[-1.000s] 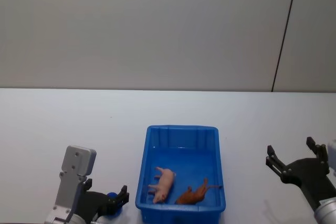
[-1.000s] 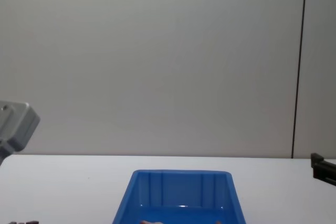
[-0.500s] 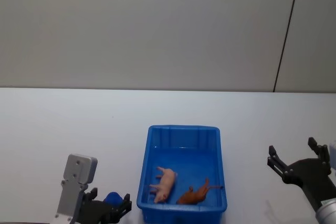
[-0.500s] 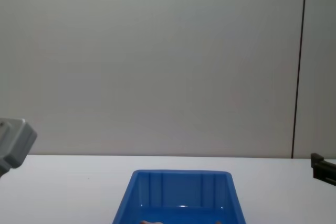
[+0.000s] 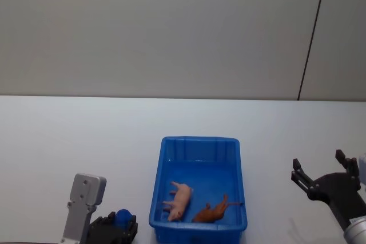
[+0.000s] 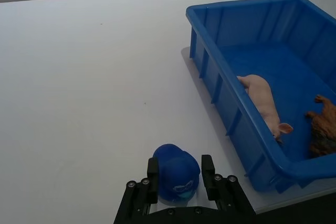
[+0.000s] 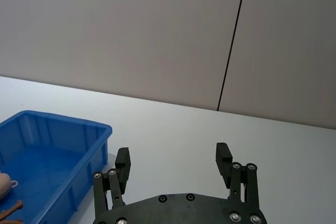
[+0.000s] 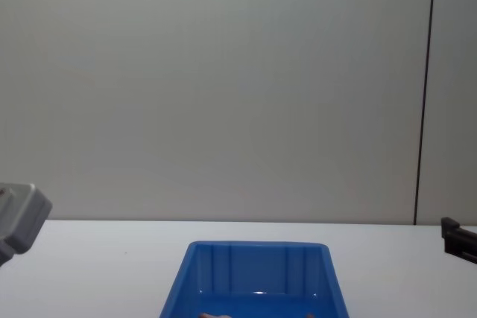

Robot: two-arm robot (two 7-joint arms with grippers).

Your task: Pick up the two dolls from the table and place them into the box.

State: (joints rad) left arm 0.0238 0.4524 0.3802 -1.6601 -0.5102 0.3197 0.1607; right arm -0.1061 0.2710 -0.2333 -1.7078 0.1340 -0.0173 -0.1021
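The blue box (image 5: 197,139) stands on the white table (image 5: 68,141) in front of me. Inside it lie two dolls side by side: a pale pink pig (image 5: 178,201) and a brown animal (image 5: 211,212). The left wrist view shows the box (image 6: 241,9) with the pig (image 6: 262,103) and the brown one (image 6: 321,129) near its wall. My left gripper (image 5: 123,224) sits low, left of the box, closing around a small round blue toy (image 6: 176,174). My right gripper (image 5: 317,159) hovers open and empty right of the box, also seen as the gripper (image 7: 173,153) beside the box (image 7: 52,119).
A grey-white wall with a dark vertical seam (image 5: 311,35) rises behind the table. The chest view shows the box's far rim (image 8: 257,245) and the left arm's grey housing (image 8: 19,221) at the edge. Bare tabletop lies behind and on both sides of the box.
My left arm has drawn back and down toward the near edge, its grey housing sinking lower. The right arm, the box and the two dolls have not moved.
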